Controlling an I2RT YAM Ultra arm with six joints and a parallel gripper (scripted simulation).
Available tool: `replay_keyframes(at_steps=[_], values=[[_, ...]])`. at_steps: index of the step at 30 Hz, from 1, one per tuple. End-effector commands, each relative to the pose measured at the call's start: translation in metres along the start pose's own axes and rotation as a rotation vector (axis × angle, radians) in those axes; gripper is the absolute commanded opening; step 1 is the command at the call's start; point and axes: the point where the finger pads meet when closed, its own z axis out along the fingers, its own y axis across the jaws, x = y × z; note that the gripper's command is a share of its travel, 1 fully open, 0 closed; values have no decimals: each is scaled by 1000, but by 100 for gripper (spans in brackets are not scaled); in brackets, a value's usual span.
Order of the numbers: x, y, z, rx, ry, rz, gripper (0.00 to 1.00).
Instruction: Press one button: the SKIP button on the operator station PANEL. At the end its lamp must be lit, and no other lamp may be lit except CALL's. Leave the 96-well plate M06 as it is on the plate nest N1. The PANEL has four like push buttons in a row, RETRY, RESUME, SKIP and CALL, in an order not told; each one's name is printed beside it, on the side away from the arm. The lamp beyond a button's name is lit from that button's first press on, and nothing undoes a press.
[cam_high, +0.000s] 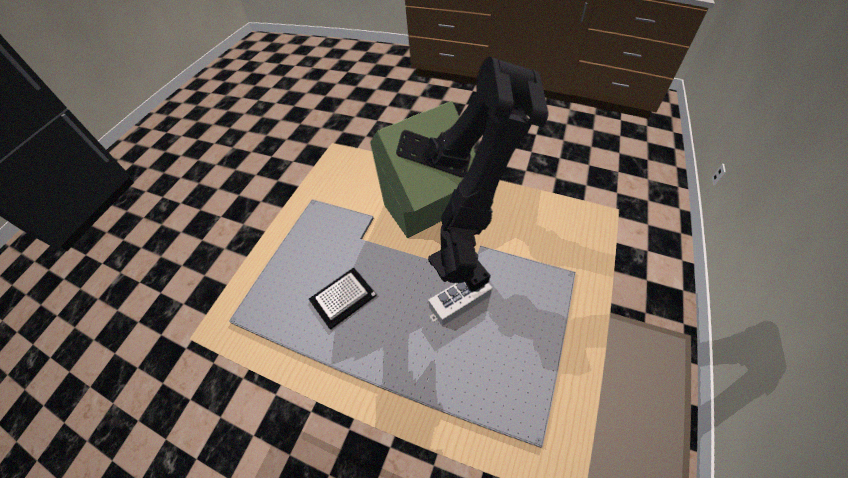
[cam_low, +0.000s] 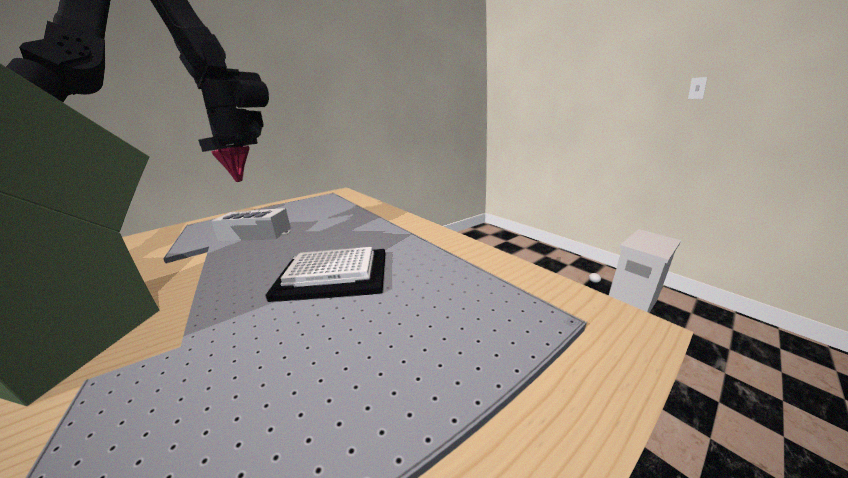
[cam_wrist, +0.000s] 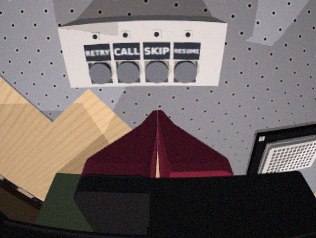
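Observation:
The white PANEL (cam_wrist: 142, 54) lies on the grey perforated plate; it also shows in the top view (cam_high: 460, 300) and the exterior view (cam_low: 255, 221). In the wrist view its four grey buttons read, left to right, RETRY, CALL, SKIP, RESUME. The SKIP button (cam_wrist: 157, 71) is third from the left. No lamp looks lit. My gripper (cam_wrist: 157, 118) (cam_low: 236, 173) is shut and empty, its dark red fingertips together; it hangs well above the panel, its tip in line with the SKIP button. The white 96-well plate M06 (cam_low: 329, 264) (cam_high: 342, 297) sits on the black nest N1.
A green block (cam_high: 418, 169) carries the arm's base at the back of the wooden table. A small white box (cam_low: 644, 268) stands on the floor by the wall. Brown drawers (cam_high: 552, 41) stand behind the table.

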Motion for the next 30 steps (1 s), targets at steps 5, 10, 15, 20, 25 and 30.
replay_keyframes(at_steps=[5,10,15,20,25,30], values=[[-3,-1,-2,-4,-6,-4,0],[-3,-1,-2,-4,-6,-4,0],[-6,-5,0,-5,-7,-3,0],[-12,-2,6,-6,-21,-11,0],[-2,0,15,-5,-1,-3,0],[3,2,23,-10,9,2,0]])
